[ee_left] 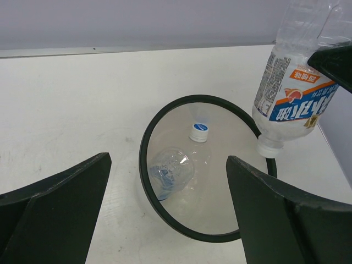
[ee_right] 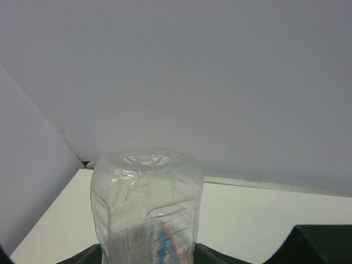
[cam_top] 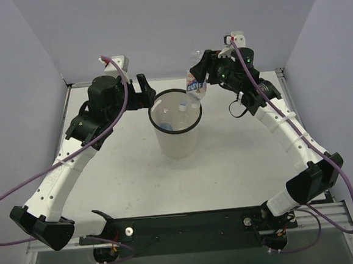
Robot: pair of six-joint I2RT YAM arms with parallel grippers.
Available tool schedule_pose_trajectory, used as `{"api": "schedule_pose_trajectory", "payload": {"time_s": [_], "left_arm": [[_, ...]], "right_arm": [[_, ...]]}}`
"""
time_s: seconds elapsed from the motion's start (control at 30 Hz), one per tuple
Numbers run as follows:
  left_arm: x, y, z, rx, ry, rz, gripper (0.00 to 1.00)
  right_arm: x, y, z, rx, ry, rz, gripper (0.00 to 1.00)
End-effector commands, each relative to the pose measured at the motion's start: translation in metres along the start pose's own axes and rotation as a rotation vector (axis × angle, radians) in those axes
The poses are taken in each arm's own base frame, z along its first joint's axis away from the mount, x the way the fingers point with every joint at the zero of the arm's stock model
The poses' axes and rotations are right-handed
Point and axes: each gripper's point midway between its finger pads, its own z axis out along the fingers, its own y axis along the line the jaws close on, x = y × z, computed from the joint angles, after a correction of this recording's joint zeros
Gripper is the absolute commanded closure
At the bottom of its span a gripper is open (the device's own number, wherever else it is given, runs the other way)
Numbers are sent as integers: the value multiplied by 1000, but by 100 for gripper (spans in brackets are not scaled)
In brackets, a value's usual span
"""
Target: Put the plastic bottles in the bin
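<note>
The bin (cam_top: 177, 145) stands mid-table, and its black rim (ee_left: 144, 165) fills the left wrist view. Two bottles lie inside: one with a blue label (ee_left: 169, 171) and a plain one with a white cap (ee_left: 199, 132). My right gripper (cam_top: 204, 73) is shut on the bottle with the blue, orange and white label (cam_top: 195, 81). It holds the bottle upside down, with the cap (ee_left: 269, 148) just over the bin's far right rim. The bottle's base (ee_right: 146, 209) fills the right wrist view. My left gripper (cam_top: 141, 93) is open and empty, hovering beside the bin's left rim.
Grey walls enclose the table (cam_top: 125, 179) at the back and both sides. A small white box (cam_top: 119, 64) sits on each gripper. The arms' cables hang along both table sides.
</note>
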Motion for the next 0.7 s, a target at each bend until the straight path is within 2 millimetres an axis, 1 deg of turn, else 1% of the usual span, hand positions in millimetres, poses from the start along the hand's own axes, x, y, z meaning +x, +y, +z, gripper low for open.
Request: {"api": "schedule_pose_trajectory", "payload": {"time_s": [0.0, 0.03, 0.07, 0.13, 0.17, 0.2, 0.23, 0.27, 0.3, 0.33, 0.37, 0.4, 0.5, 0.53, 0.6, 0.63, 0.67], "left_arm": [[-16, -2, -3, 2, -46, -23, 3], [-15, -2, -3, 2, -44, -26, 3], [-15, -2, -4, 2, -44, -27, 2], [-14, -2, -4, 4, -44, -32, 3], [-15, -2, -5, 5, -46, -35, 2], [-14, -2, -4, 4, -45, -37, 3], [-15, -2, -6, 5, -48, -37, 3], [-15, -2, -6, 5, -46, -37, 3], [-14, -2, -5, 4, -45, -37, 2], [-15, -2, -6, 3, -47, -37, 2], [-15, -1, -6, 2, -49, -37, 3], [-15, -1, -6, 2, -49, -34, 3], [-16, -1, -7, 1, -50, -31, 3], [-17, -1, -8, 3, -50, -30, 3], [-18, -2, -8, 4, -55, -29, 3], [-18, -2, -9, 4, -53, -27, 3], [-18, -1, -8, 1, -51, -27, 3]], "right_arm": [[-9, 9, -11, 6, -28, -94, 54], [-7, 10, -10, 2, -25, -110, 54], [0, 13, -8, 4, -11, -120, 54], [7, 14, -7, 1, -1, -143, 53], [14, 14, -4, 2, 13, -149, 53], [18, 19, -4, -7, 15, -156, 53], [23, 19, -2, -8, 23, -173, 53], [32, 18, -1, -2, 38, -184, 52], [37, 21, 1, -3, 37, -196, 51], [43, 20, 2, 3, 50, -207, 51], [45, 22, 4, -3, 40, -223, 50], [54, 22, 7, -4, 47, -233, 50], [70, 20, 12, 2, 69, -265, 49], [73, 22, 13, 3, 73, -269, 49], [75, 23, 12, 1, 72, -270, 44], [77, 23, 11, 8, 71, -271, 38], [77, 24, 11, 12, 70, -272, 26]]}}
